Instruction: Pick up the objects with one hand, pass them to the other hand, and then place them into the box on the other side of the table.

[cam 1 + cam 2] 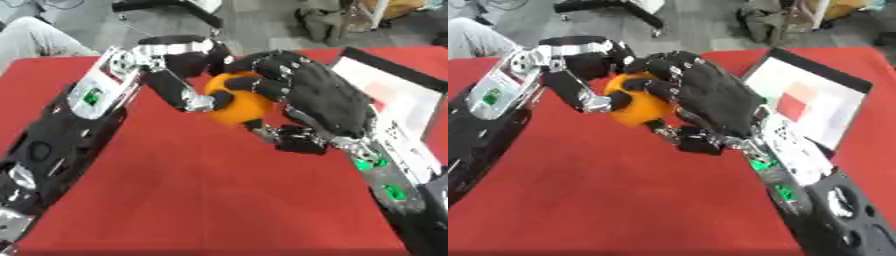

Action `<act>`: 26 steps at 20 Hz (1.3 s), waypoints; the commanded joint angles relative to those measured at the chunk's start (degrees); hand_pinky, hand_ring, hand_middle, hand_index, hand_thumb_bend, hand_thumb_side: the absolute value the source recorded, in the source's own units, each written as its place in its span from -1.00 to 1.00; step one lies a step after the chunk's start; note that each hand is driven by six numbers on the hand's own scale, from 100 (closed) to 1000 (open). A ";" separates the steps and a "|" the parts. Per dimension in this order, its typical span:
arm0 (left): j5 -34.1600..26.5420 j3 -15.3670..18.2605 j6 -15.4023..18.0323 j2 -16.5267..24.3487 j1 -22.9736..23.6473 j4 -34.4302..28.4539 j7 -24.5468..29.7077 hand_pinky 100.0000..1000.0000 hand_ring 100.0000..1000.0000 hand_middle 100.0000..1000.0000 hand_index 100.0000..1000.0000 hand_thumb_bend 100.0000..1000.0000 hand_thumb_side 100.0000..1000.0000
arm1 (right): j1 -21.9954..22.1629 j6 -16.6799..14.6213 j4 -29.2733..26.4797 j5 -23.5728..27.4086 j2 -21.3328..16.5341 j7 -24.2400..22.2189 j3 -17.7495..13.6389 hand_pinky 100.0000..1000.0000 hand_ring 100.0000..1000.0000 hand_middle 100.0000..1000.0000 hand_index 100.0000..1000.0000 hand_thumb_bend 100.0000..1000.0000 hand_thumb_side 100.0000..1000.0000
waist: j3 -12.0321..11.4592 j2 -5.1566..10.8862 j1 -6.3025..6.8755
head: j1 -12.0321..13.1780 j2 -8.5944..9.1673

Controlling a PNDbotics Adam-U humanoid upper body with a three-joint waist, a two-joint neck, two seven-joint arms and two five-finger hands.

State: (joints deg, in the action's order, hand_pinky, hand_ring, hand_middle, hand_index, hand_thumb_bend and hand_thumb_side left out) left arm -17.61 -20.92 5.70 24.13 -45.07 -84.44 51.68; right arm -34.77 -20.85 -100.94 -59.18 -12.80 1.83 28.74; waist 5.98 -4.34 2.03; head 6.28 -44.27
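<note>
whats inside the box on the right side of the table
The box shows a pale floor with a red patch and a fainter pink one. The right hand, curled on the orange ball, and its forearm cover the near corner.

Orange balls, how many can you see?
1. The orange ball is above the middle of the red table, held between the left hand and the right hand. The hands could hide others.

matt orange ball (241, 102), red cloth table (219, 200)
</note>
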 commanded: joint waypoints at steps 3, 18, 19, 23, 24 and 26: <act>-1.18 0.28 -0.36 -0.49 -0.04 -3.31 0.29 0.32 -0.26 -0.29 0.20 -1.00 -0.62 | -0.22 1.58 3.28 0.29 -0.64 4.33 -0.28 0.15 -0.50 -0.72 -0.55 -1.00 -0.14 | -0.12 0.78 -0.11 | -0.48 0.15; -4.99 13.99 -1.37 -4.04 6.08 -4.72 -0.49 0.39 -0.14 -0.14 0.37 -0.32 0.24 | 0.65 1.19 5.03 1.55 -1.31 4.10 -0.69 0.19 -0.41 -0.67 -0.63 -1.00 -0.06 | -0.86 0.57 -0.39 | -3.83 0.15; -5.10 15.24 -1.50 -4.36 6.69 -4.79 -1.24 0.39 -0.14 -0.14 0.37 -0.33 0.24 | 0.82 1.63 4.70 1.43 -1.43 4.83 -1.09 0.19 -0.41 -0.67 -0.63 -1.00 -0.06 | -0.89 0.56 -0.40 | -4.21 0.15; -4.52 20.66 -4.06 -5.43 8.81 -6.00 -4.25 0.39 -0.13 -0.13 0.38 -0.34 0.26 | 1.25 3.07 3.45 0.09 -1.48 7.79 -2.47 0.20 -0.40 -0.67 -0.63 -1.00 -0.03 | -0.78 0.49 -0.36 | -5.58 0.15; -4.34 21.65 -4.81 -5.67 9.25 -6.39 -5.02 0.39 -0.13 -0.13 0.38 -0.34 0.27 | 1.34 3.44 3.07 -0.31 -1.46 8.47 -2.87 0.20 -0.40 -0.67 -0.62 -1.00 -0.02 | -0.77 0.48 -0.35 | -5.93 0.15; -3.89 23.40 -6.00 -5.99 10.09 -7.12 -6.77 0.38 -0.13 -0.13 0.38 -0.34 0.26 | 1.49 4.22 2.28 -0.99 -1.59 9.66 -3.84 0.20 -0.40 -0.67 -0.62 -1.00 -0.01 | -0.77 0.50 -0.35 | -7.01 0.15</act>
State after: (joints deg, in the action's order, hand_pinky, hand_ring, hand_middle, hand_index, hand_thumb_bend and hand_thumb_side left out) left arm -21.70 0.81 0.35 17.81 -34.37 -90.12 45.99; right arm -32.68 -17.05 -96.97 -59.59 -13.53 10.53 26.03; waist 5.21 -4.42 1.70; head -0.13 -44.27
